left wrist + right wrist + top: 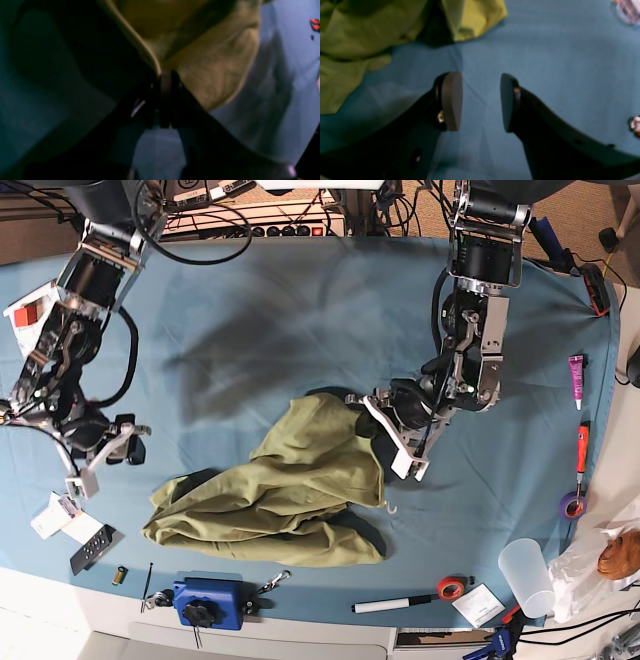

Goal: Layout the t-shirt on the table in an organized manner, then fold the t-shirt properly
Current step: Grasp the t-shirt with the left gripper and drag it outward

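Layout step. T-shirt (290,495) lies crumpled at centre frame of the table (300,310). Your left gripper (166,75) is clamped on a fabric edge; right gripper (481,100), jaws apart, empty at frame left. Next, lift and spread.

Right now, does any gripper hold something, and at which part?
The left gripper is shut on the t-shirt, pinching an edge of its fabric. The right gripper is open and holds nothing.
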